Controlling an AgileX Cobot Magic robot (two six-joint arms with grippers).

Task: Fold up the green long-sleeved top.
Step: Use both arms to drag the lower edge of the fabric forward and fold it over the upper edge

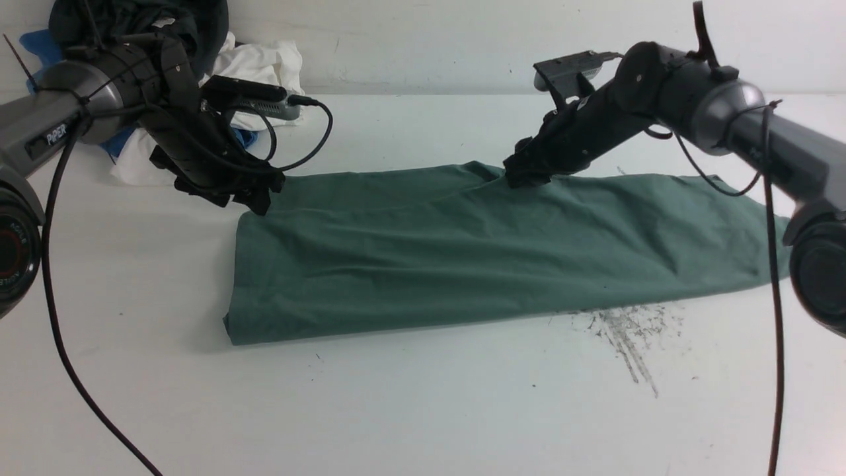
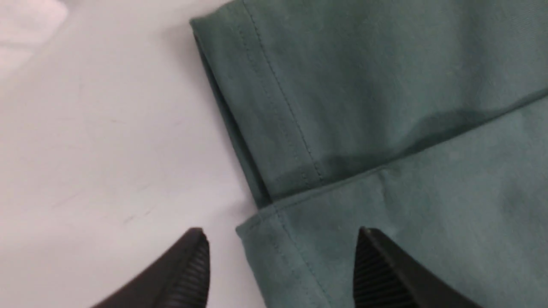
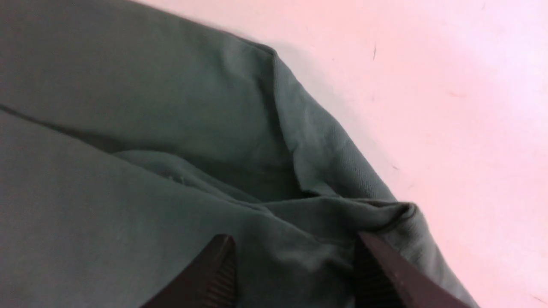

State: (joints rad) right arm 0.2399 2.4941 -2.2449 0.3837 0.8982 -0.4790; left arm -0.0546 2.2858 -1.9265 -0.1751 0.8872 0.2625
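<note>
Step looked like end of the lengthwise fold: green long-sleeved top (image 1: pixel 489 258) lay as a long band across the table (image 1: pixel 423 410). Next you'd regrip the folded edge with both grippers & pull it farther back. L gripper (image 2: pixel 280 252) had jaws wide apart astride hem corner, holding nothing; R gripper (image 3: pixel 295 256) gaped over bunched far edge, no grip.

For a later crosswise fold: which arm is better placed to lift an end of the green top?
Left, likely. The left pincer is open at the hemmed end corner of the green top, edge between its jaws. The right pincer is open over bunched cloth midway along the far edge.
</note>
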